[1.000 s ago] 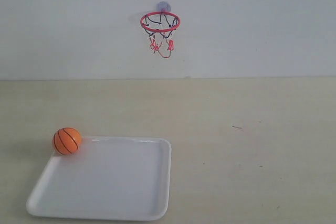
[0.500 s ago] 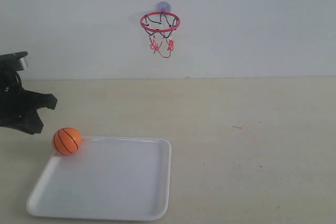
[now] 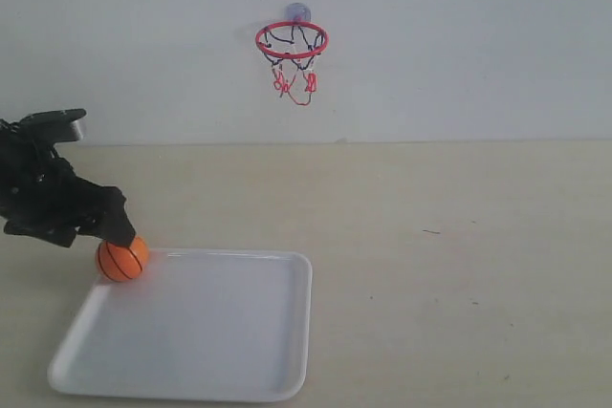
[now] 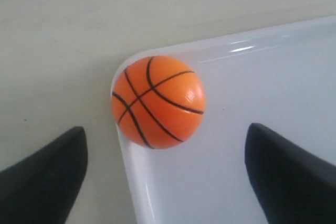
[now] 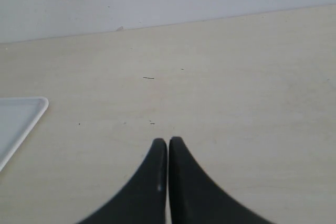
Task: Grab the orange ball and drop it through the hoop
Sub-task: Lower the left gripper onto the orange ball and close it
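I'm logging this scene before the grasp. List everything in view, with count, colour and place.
small orange ball with black seam lines: one, orange, in the tray's far-left corner, against its rim.
miniature hoop with red ring and dark and red string net: one, red, on the wall above the table.
greyish suction-cup mount: one, grey, on the wall just above the ring.
shallow white tray: one, white, on the table's near left.
pale beige table: one, beige, across the lower scene.
white wall: one, white, behind the table.
left pincer: one, black, open, fingers either side of the ball.
right pincer: one, black, shut, over the table; right wrist view only.
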You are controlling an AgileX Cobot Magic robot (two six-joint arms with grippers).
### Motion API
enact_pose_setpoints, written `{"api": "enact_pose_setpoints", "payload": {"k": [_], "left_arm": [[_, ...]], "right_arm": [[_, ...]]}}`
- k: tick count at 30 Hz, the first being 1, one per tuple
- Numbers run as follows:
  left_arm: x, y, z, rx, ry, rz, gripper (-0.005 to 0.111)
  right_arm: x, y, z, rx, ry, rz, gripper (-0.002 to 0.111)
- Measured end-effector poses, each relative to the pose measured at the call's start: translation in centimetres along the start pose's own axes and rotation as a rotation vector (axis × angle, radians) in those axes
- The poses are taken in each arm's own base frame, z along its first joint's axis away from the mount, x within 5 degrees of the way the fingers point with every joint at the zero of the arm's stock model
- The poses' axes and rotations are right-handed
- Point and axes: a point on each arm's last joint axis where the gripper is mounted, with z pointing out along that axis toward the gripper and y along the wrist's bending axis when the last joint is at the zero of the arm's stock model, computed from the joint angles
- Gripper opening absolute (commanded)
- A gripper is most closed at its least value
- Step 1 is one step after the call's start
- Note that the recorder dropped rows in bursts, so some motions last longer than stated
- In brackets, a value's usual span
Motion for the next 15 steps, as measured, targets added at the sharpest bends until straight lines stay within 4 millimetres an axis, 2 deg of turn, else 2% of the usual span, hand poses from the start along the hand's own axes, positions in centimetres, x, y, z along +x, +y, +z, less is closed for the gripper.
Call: {"api": "enact_pose_setpoints", "payload": {"k": [8,11,15], "left_arm": [[-0.9,0.7,2.1,0.0,0.022,0.022,0.077],[-1.5,0.1,2.9,0.003,0.027,0.054,0.077],[-1.4,-0.5,4.9,0.007,0.071,0.089,0.077]], "right_arm": [[0.0,0.0,0.0,0.0,0.0,0.0,0.0],[0.0,0.0,0.0,0.0,0.0,0.0,0.0],[0.0,0.0,0.0,0.0,0.0,0.0,0.0]]}}
